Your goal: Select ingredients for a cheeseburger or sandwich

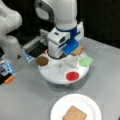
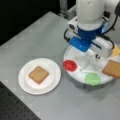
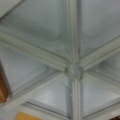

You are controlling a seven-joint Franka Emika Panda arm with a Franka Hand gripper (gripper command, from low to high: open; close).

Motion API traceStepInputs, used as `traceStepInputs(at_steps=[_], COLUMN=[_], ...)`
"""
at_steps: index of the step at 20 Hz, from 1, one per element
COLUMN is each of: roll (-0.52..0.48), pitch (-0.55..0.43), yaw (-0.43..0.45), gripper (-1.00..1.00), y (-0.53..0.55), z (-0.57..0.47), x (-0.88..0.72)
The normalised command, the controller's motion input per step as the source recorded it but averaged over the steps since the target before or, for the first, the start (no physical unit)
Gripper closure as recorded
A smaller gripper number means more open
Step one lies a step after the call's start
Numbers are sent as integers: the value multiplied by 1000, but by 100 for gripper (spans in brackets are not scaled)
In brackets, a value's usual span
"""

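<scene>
Presently: gripper (image 1: 65,58), jaw state untellable, poised low over the divided tray (image 1: 53,75) hub among patty (image 1: 42,60), red disc (image 2: 69,65) and green square (image 2: 92,78); one bread square (image 2: 38,74) already on the paper plate (image 2: 25,86) as sandwich base.

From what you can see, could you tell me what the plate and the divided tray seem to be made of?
Plate: probably paper, judging by its matte white face and thin, shallow rim.
Tray: probably moulded plastic, smooth and white with raised dividers; the wrist view shows a slight sheen on them.

A robotics lab: a grey metal workbench (image 2: 37,40) edged by perforated black board (image 2: 15,110), against a dark backdrop.
</scene>
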Motion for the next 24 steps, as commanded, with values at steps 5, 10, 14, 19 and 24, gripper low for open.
traceStepInputs(at_steps=[5,10,14,19,24], roll=[-41,-66,-95,-93,-68], pitch=[-228,-247,-267,-280,-284], yaw=[271,123,54,16,-1], gripper=[-100,-100,-100,-100,-100], y=[-240,-15,113,133,85], z=[-191,-201,-219,-247,-228], x=[-247,-275,-313,-359,-374])
